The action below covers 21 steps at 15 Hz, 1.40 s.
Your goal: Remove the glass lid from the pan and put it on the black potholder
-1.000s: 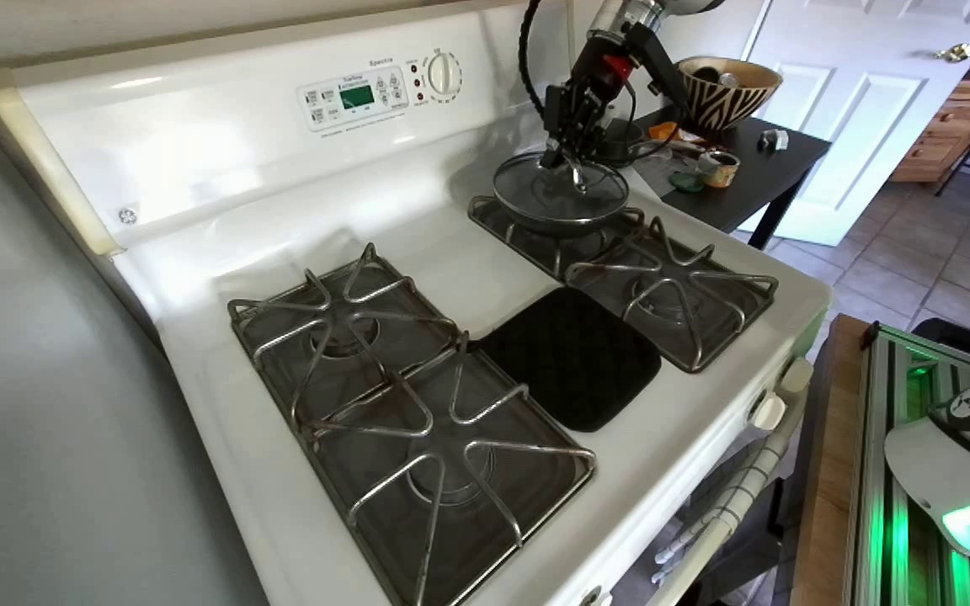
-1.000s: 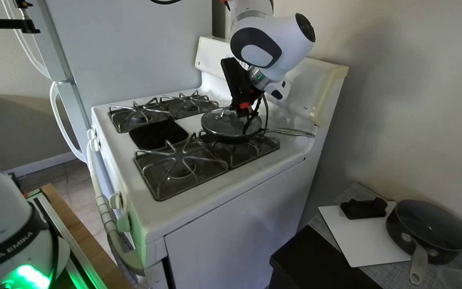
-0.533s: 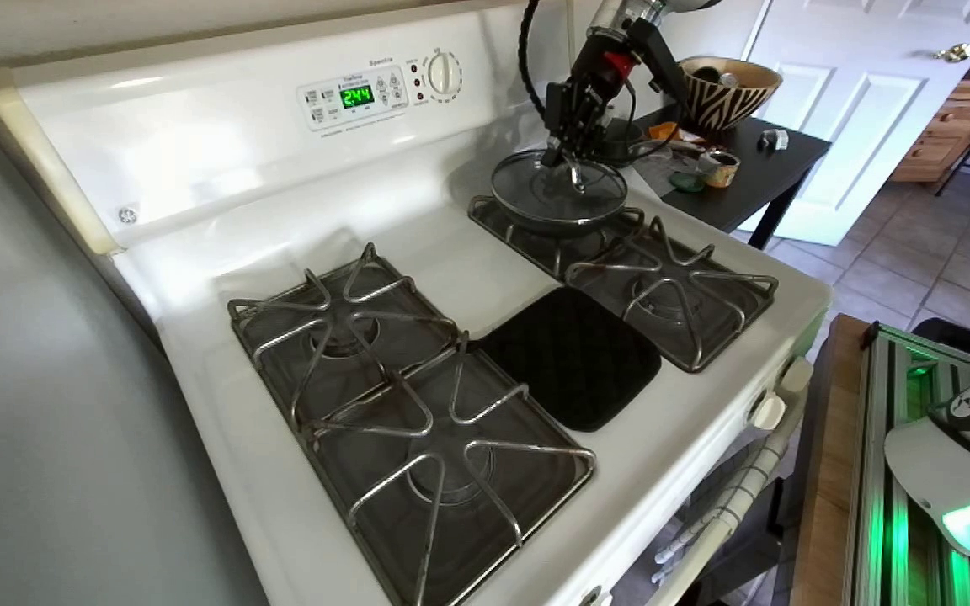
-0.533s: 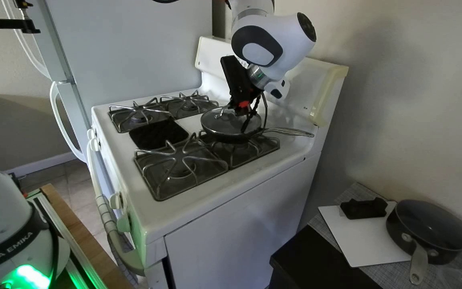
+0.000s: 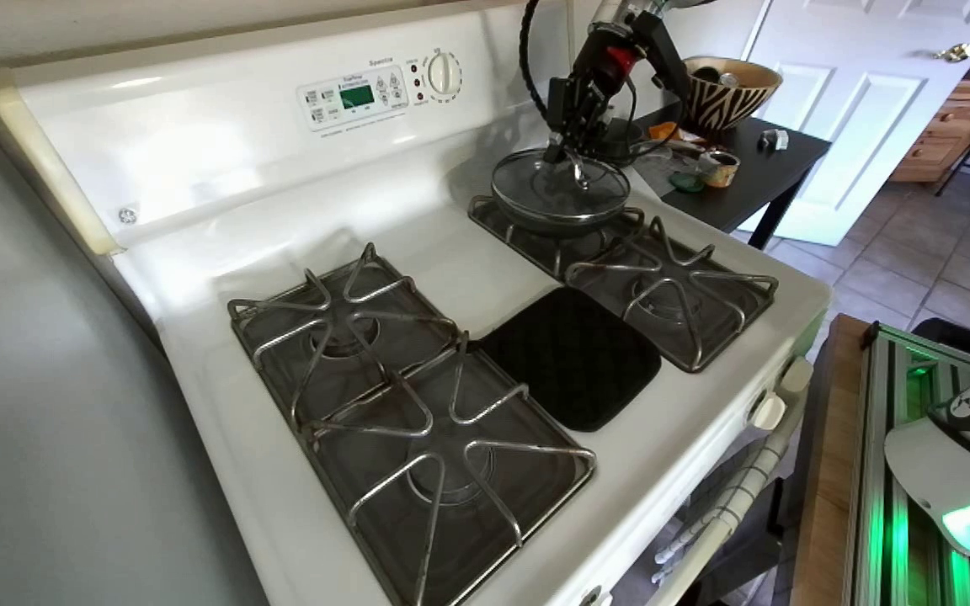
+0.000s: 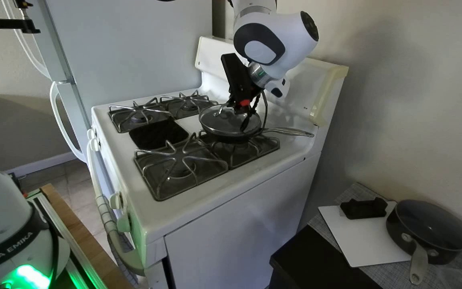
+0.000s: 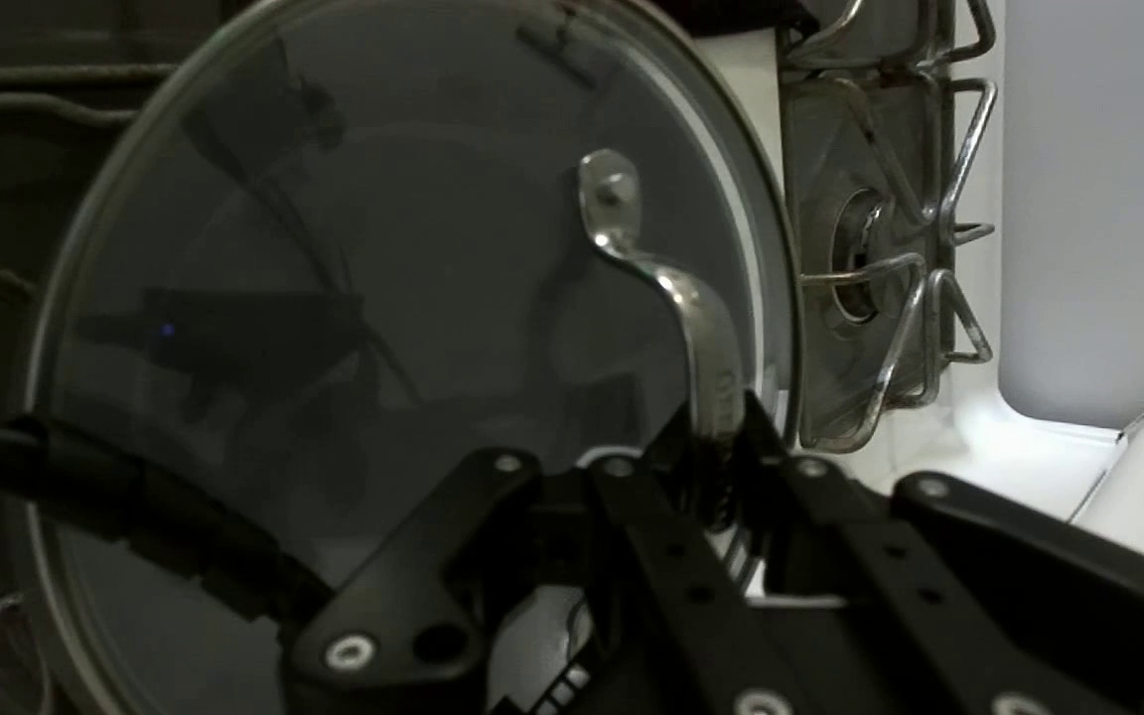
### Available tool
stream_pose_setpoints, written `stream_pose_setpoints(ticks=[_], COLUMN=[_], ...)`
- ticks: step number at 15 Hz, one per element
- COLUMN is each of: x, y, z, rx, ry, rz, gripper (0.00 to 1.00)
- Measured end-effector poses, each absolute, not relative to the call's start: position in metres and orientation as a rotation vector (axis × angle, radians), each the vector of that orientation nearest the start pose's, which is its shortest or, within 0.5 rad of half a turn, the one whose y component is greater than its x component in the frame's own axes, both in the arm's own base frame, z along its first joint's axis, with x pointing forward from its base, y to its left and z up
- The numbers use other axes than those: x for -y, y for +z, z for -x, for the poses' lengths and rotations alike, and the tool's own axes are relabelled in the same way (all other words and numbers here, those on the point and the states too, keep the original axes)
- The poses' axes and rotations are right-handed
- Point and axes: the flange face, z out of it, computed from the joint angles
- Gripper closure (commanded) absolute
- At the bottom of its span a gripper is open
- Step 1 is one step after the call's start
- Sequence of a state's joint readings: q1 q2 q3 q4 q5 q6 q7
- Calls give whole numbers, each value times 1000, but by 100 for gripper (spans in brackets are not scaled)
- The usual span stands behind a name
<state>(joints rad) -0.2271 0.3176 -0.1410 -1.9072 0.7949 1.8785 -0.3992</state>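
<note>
The glass lid (image 5: 556, 181) is round and see-through with a metal rim and an arched metal handle (image 7: 716, 367). It is over the dark pan (image 6: 231, 139), with its rim at or just above the pan's rim. My gripper (image 7: 716, 442) is shut on the lid's handle, one finger on each side. The gripper shows above the lid in both exterior views (image 5: 565, 154) (image 6: 234, 106). The pan stands on a back burner, its metal handle pointing toward the stove's right side. The black potholder (image 5: 569, 358) lies flat between the burner pairs and also shows here (image 6: 159, 133).
Raised wire burner grates (image 5: 451, 454) stand on both sides of the potholder. Another grate (image 6: 181, 160) is in front of the pan. The stove's back panel (image 5: 241, 109) rises behind. A side table holds a patterned bowl (image 5: 729, 93) and a saucepan (image 6: 427, 228).
My gripper and arm have risen slightly. The lid's rim has shifted a little upward with them. The potholder has not moved.
</note>
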Motion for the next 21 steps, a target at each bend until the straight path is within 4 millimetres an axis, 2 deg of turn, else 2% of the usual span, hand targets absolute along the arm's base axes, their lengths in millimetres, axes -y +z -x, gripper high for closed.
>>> stream_pose_setpoints(ticks=[11,21], x=[138,89], y=[350,356], z=[-565,-505], rx=[-331,-169], ry=[62,150], rz=[2362,2413], gripper=[100,100])
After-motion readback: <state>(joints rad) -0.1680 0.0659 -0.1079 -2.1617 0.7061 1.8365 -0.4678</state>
